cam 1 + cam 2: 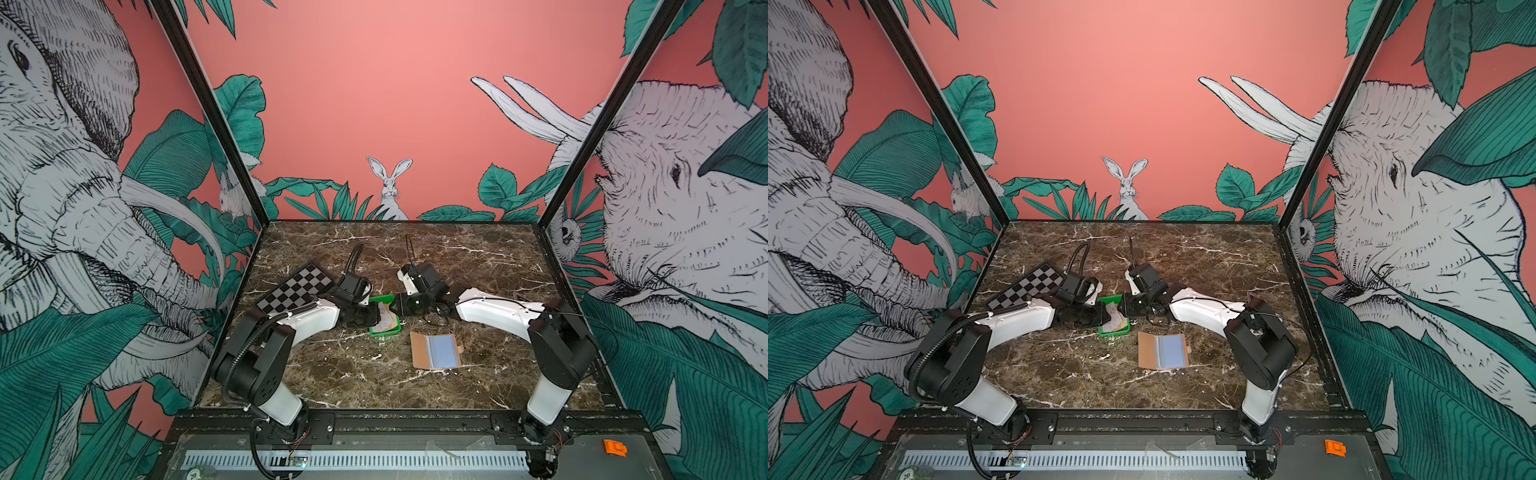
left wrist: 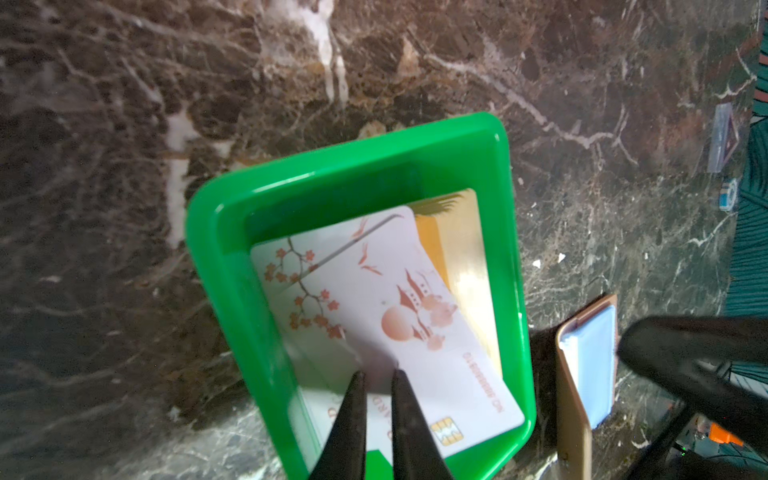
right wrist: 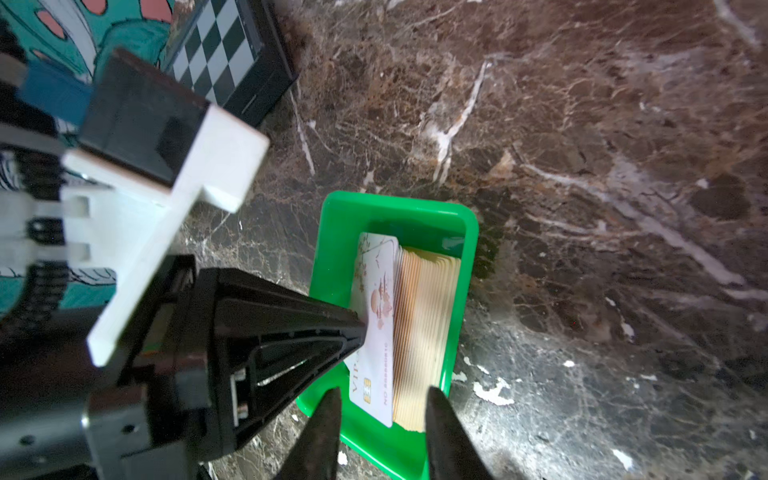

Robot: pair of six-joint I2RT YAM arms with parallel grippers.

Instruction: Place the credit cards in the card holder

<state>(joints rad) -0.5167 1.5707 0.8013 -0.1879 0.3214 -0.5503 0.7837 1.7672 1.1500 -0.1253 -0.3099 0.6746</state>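
1. Nearest the camera in both top views, the card holder (image 1: pixel 435 350) (image 1: pixel 1163 350) lies open and flat on the marble worktop (image 1: pixel 340 374), its pale blue sleeves facing up, well clear of both tools.
2. Just beyond it sits a green tray (image 1: pixel 385 331) (image 2: pixel 216 266) holding the credit cards (image 2: pixel 395 307) (image 3: pixel 424 324): a thick tan-edged stack with a white card printed with blossoms and a chip on top, tilted against the rest.
3. From the left, the left tool (image 2: pixel 378 376) (image 1: pixel 376 316) reaches into the tray; its black fingers (image 2: pixel 353 415) stand nearly together with only a narrow gap, tips at the white card's edge. Whether they pinch it cannot be told.
4. From the right, the right tool (image 3: pixel 380 395) (image 1: pixel 395 309) hangs over the tray's end, its fingers (image 3: pixel 324 432) apart, straddling the end of the stack; no grip shows.
5. Farther back on the left, a checkered board (image 1: pixel 295 293) (image 3: pixel 220 54) lies on the worktop, partly covered by the left arm.
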